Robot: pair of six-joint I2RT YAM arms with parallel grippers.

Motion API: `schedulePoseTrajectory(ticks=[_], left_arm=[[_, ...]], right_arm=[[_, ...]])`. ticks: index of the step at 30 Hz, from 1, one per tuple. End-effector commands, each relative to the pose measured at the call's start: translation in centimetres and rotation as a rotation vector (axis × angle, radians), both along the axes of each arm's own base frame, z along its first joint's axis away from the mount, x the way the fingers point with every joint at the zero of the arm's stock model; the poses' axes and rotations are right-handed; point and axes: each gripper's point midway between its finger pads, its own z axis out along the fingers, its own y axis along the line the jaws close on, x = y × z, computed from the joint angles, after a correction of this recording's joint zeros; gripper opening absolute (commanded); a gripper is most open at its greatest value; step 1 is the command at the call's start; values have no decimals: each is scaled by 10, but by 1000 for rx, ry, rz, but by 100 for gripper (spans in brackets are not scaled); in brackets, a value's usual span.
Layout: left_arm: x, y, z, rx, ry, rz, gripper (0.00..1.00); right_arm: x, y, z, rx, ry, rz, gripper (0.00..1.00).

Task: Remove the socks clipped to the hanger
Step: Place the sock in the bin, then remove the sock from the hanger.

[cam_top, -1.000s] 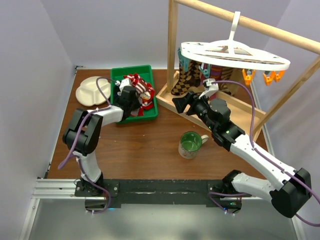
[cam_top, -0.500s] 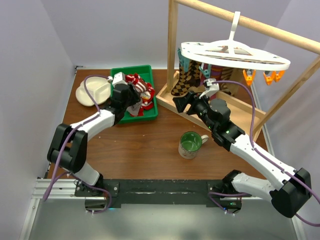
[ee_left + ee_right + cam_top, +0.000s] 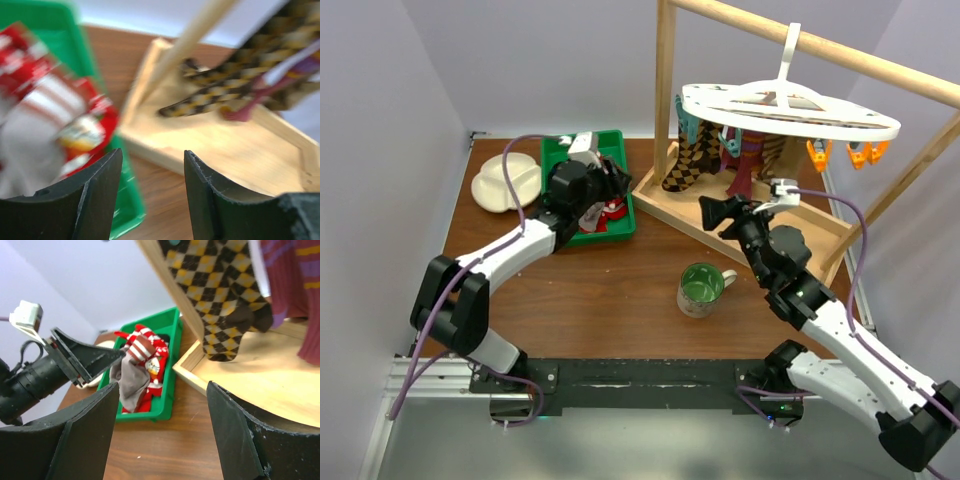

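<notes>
Landmark: green bin at the rear of the table.

- Left gripper: over the bin's right half. Jaws spread, and the wrist view shows nothing between the fingers.
- Red-and-white striped socks: bunched inside the bin, under and just beside the left gripper. In the right wrist view a grey fabric piece sits at the fingertips; contact cannot be judged.
- Hanger: right of the bin and higher, hooked on the pole of the wooden frame.
- Brown-cream checkered sock: clipped to the hanger on the side nearest the bin, hanging down towards the frame's base.
- Maroon sock: clipped just beyond it, farther from the bin.
- Right gripper: right of the bin, near the hanging socks but apart from them. Jaws spread and empty.
- Green mug: nearer than the bin and to its right.
- White plate: just left of the bin.
</notes>
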Motion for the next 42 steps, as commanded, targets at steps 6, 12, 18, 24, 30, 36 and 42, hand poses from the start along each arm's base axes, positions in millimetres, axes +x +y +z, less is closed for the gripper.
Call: schedulePoseTrajectory(ticks=[6, 12, 18, 24, 30, 36, 42], left_arm=[[30, -93, 99, -43, -480, -355, 58], [48, -121, 104, -85, -560, -436, 58], [66, -137, 96, -134, -553, -455, 58], [78, -163, 83, -152, -535, -464, 58], [82, -184, 77, -193, -527, -467, 52], [80, -179, 88, -222, -558, -408, 25], [73, -180, 104, -225, -588, -428, 0]], right_arm=[[-16, -27, 11, 18, -3, -73, 74], [-23, -28, 9, 1, 8, -52, 74], [-26, -24, 9, -5, 4, -25, 76], [-27, -22, 1, -31, 28, -6, 78], [-28, -22, 0, -49, 29, -3, 79], [-26, -20, -5, -62, 37, 3, 79], [-25, -16, -8, -63, 42, 14, 79]])
